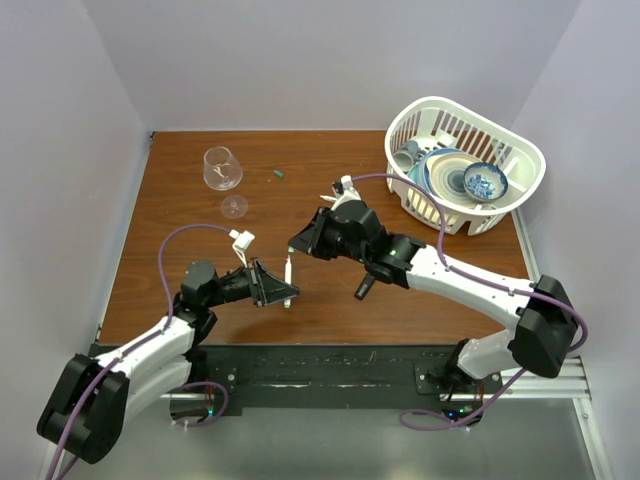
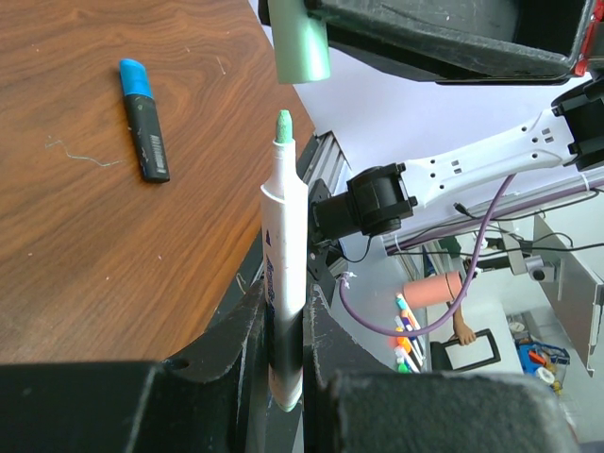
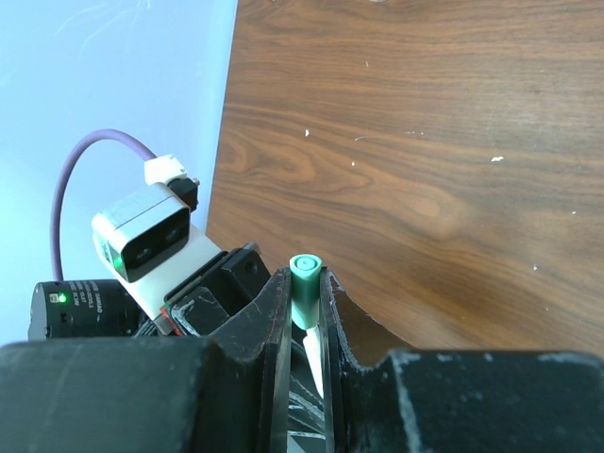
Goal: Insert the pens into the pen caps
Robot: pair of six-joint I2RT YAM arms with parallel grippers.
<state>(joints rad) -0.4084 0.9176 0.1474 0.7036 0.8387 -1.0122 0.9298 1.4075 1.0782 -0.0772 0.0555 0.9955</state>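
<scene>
My left gripper (image 2: 286, 300) is shut on a white pen (image 2: 285, 236), which stands upright with its green tip bare. Just above that tip, with a small gap, hangs a green pen cap (image 2: 302, 42) with its open end facing down. My right gripper (image 3: 305, 281) is shut on this cap (image 3: 305, 279). From above, the two grippers (image 1: 285, 285) (image 1: 297, 243) meet over the middle of the table. A black marker (image 2: 144, 118) wearing a blue cap lies flat on the wood. A second small green cap (image 1: 277, 173) lies far back on the table.
A wine glass (image 1: 222, 168) lies at the back left of the table. A white dish basket (image 1: 520, 150) holding plates and a bowl stands at the back right. The black marker (image 1: 365, 287) lies under the right forearm.
</scene>
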